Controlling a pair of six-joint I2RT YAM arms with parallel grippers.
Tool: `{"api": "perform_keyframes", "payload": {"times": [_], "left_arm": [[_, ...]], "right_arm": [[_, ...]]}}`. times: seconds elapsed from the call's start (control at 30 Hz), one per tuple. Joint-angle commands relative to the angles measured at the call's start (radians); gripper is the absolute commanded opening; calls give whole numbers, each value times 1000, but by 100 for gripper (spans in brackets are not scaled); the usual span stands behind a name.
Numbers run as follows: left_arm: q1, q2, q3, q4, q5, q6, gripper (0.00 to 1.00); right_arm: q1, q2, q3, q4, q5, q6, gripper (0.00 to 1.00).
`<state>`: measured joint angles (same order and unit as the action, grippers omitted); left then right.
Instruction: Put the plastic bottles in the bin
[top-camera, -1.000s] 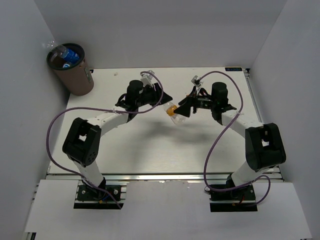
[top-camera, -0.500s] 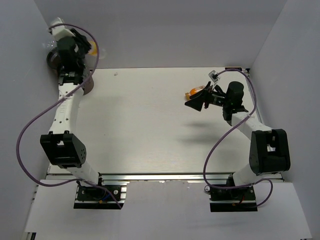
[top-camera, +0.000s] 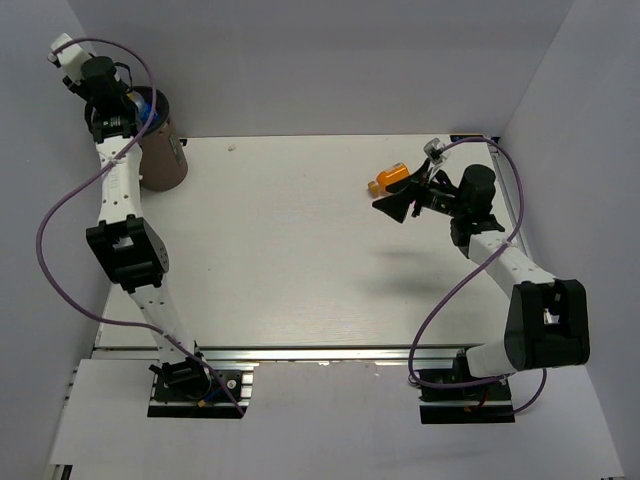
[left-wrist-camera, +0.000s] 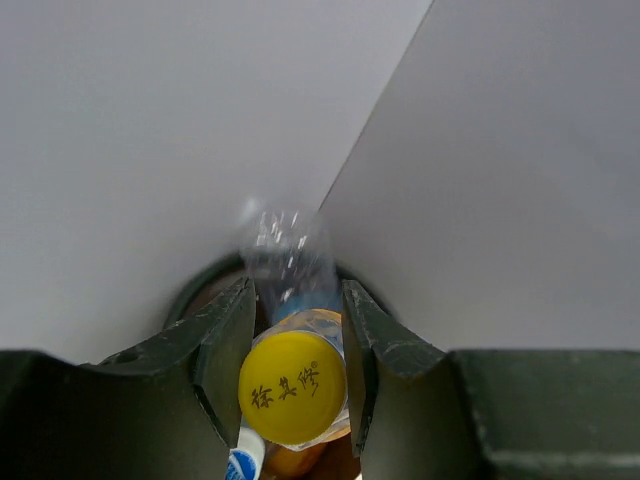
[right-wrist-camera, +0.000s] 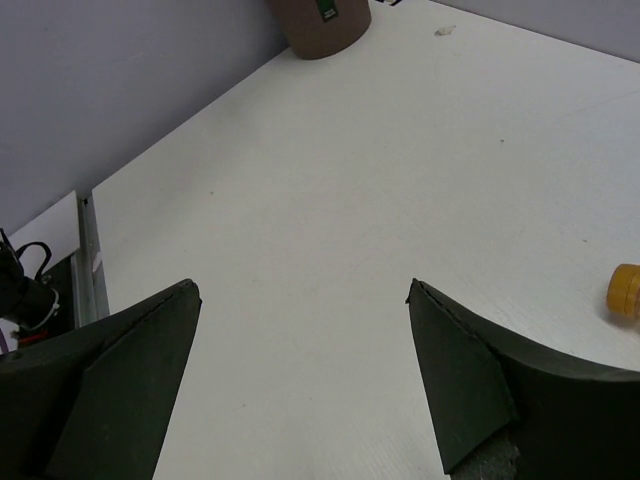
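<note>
left gripper (left-wrist-camera: 295, 292): clamped on yellow-capped bottle (left-wrist-camera: 292, 387)
yellow-capped bottle: clear crinkled plastic, cap toward wrist, long axis level above brown cylindrical bin (top-camera: 166, 160)
right gripper (right-wrist-camera: 303, 288): jaws spread wide, nothing held
orange bottle (top-camera: 389, 179): squat, laid flat on white table (top-camera: 300, 280)

The yellow cap (left-wrist-camera: 292, 387) bears three brown Chinese characters, too blurred to read surely.

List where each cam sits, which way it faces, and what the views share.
Top: fixed above and behind, looking down on the table; left arm and right arm show.
Left wrist: above the bin, facing the corner walls; left gripper clamps the yellow-capped bottle.
Right wrist: over the table, facing the bin; open right gripper frames it.
Shared: top and right wrist both show bin and orange bottle.
</note>
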<state>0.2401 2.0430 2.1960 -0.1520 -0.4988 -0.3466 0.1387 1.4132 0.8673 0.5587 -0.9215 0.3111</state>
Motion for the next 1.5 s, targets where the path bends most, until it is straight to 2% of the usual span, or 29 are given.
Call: {"api": "perform_keyframes", "payload": {"times": [0.0, 0.1, 0.17, 0.23, 0.27, 0.3, 0.4, 0.5, 0.57, 0.6, 0.67, 0.7, 0.77, 0.8, 0.87, 0.9, 0.93, 0.97, 1.0, 1.03, 1.1, 1.17, 1.2, 1.27, 1.47], "left_arm": [[-10, 0, 30, -41, 3, 8, 0], [-9, 20, 13, -46, -3, -5, 0], [-9, 32, 10, -63, -1, -5, 27], [-9, 45, 10, -76, 2, -3, 62], [-9, 46, 8, -78, 6, -2, 94], [-9, 46, 8, -78, 9, -3, 98], [-9, 34, 16, -75, 25, -3, 98], [-9, 28, 66, -99, 52, -11, 98], [-9, 14, 88, -115, 75, -17, 98], [-9, 3, 91, -121, 83, -25, 98], [-10, -44, 77, -123, 103, -31, 98], [-9, -64, 55, -127, 111, -46, 98], [-9, -122, 42, -159, 120, -77, 98], [-10, -141, 41, -217, 152, -113, 98], [-13, -220, -16, -271, 224, -158, 98], [-18, -260, -63, -291, 320, -198, 98], [-27, -308, -220, -275, 366, -207, 98], [-63, -430, -337, -229, 400, -212, 98], [-88, -505, -475, -66, 408, -225, 98], [-116, -579, -754, 28, 407, -229, 98], [-191, -741, -953, 199, 410, -233, 98], [-223, -805, -1117, 213, 421, -241, 98], [-254, -846, -1159, 226, 424, -256, 98], [-277, -868, -1260, 259, 450, -259, 98], [-300, -787, -1291, 299, 508, -258, 98]], "right_arm": [[-4, -16, -7, -28, 42, -49, 89], [-2, 3, 4, -36, 39, -46, 89], [-4, 18, 7, -36, 33, -40, 89], [-4, 30, 13, -42, 42, -33, 89], [-5, 36, 18, -48, 49, -33, 89], [-4, 43, 24, -62, 59, -35, 90], [-4, 66, 55, -129, 145, -27, 89], [-2, 89, 94, -232, 380, -1, 89], [-1, 101, 105, -275, 455, 23, 89], [2, 107, 105, -289, 554, 43, 89], [9, 116, 120, -322, 646, 69, 89], [13, 130, 128, -366, 752, 124, 89], [21, 150, 150, -404, 826, 175, 89], [28, 174, 179, -442, 907, 240, 89], [38, 200, 203, -453, 975, 299, 89], [50, 223, 226, -463, 1012, 333, 89], [58, 234, 236, -457, 1026, 388, 89], [79, 250, 245, -454, 1050, 410, 89], [87, 280, 277, -473, 1102, 431, 90], [96, 299, 297, -486, 1116, 463, 89], [114, 351, 341, -531, 1151, 488, 89], [136, 384, 395, -592, 1202, 520, 89], [140, 417, 413, -608, 1263, 532, 89], [145, 447, 475, -654, 1291, 572, 89], [156, 573, 637, -784, 1395, 671, 89]]}}
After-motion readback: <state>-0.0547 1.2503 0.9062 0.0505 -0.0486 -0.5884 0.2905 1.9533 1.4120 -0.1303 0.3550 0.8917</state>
